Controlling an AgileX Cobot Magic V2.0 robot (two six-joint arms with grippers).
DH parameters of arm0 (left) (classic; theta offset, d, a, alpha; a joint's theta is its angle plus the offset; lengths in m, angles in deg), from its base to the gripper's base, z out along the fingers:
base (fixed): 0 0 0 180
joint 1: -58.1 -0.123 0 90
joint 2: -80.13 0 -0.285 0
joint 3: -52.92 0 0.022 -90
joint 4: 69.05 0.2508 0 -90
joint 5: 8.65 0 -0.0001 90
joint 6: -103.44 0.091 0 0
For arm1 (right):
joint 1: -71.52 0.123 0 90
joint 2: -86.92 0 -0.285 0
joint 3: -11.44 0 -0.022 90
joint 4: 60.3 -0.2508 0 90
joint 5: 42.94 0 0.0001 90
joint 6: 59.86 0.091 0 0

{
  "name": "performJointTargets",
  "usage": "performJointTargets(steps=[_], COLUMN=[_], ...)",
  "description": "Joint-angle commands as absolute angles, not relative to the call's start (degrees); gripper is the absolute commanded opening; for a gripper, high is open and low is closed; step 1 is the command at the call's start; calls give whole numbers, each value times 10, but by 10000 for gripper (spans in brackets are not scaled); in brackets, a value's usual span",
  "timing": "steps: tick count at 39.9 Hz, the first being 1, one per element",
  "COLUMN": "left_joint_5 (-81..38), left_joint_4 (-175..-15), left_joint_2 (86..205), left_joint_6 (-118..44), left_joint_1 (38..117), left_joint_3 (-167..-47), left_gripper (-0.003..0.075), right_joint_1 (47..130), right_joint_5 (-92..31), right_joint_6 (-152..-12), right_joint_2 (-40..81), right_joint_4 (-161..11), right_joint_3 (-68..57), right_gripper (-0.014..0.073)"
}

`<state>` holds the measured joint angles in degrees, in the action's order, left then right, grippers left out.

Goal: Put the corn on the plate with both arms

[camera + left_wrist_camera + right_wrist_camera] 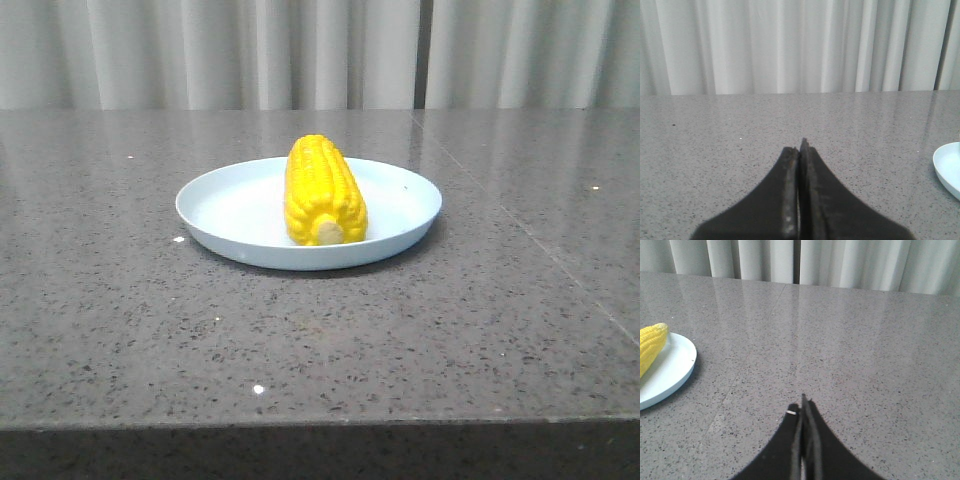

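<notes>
1. Front view: the corn [322,190] lies on the plate [230,205], its pale stub end turned toward the near edge of the surface [150,330] and its length running away toward the far edge. The cob sits slightly right of the plate's middle, with bare plate to its left and a narrower strip to its right. The plate rests about midway between the left and right edges, nearer the far edge than the near one. Speckled grey surface lies bare all around the rim, widest toward the near edge. A curtain [200,50] hangs behind the far edge. Neither arm shows in this view.

2. Left wrist view: the left gripper [801,150] has its fingers [788,190] pressed together, nothing between them, over bare surface. A sliver of the plate's rim [949,167] shows well apart from the tips, with bare surface running to the far edge.

3. Right wrist view: the right gripper [802,407] likewise has its fingers [815,450] closed on nothing. The plate [670,372] with the corn's tip [651,345] lies well apart, with open surface between.
</notes>
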<state>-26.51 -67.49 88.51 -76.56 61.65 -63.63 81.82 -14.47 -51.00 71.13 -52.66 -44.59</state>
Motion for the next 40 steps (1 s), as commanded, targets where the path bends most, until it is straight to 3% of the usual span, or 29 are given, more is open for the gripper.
performJointTargets(steps=[1, 13, 40], left_joint_5=[-179, -86, -92], left_joint_4=[-686, -686, -686], left_joint_2=[881, 864, 865], left_joint_6=[-763, -766, -766], left_joint_1=[615, 615, 615], left_joint_3=[-611, -492, -494], left_gripper=[-20, -20, -20], right_joint_1=[815, 815, 815], right_joint_5=[-193, -193, -193], right_joint_6=[-515, -515, -515], right_joint_2=[706, 706, 706], right_joint_4=[-515, -515, -515], right_joint_3=[-434, -434, -434], right_gripper=[-120, -120, -120])
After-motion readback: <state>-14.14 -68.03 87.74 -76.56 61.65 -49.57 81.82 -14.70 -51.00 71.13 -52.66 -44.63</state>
